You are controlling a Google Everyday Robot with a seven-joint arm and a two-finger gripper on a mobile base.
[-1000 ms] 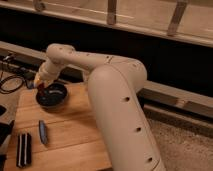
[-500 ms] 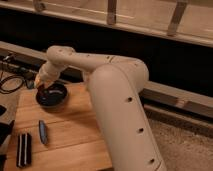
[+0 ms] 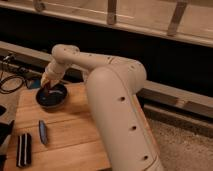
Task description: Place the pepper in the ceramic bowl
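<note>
The glossy black ceramic bowl (image 3: 51, 96) sits at the far left of the wooden table (image 3: 70, 135). My gripper (image 3: 46, 86) hangs right over the bowl's left side, at its rim. A small dark red bit at the fingertips looks like the pepper (image 3: 47, 90), just above or inside the bowl. Whether it is still held cannot be made out. My large white arm (image 3: 115, 95) reaches in from the right and covers the table's right part.
A pale blue-grey flat piece (image 3: 43, 133) lies on the table's front left. A dark striped object (image 3: 23, 149) lies left of it at the front edge. Black cables (image 3: 12, 82) lie beyond the table's left side. A dark ledge runs behind.
The gripper has dipped slightly lower over the bowl's left side. The bowl and the other pieces have not moved.
</note>
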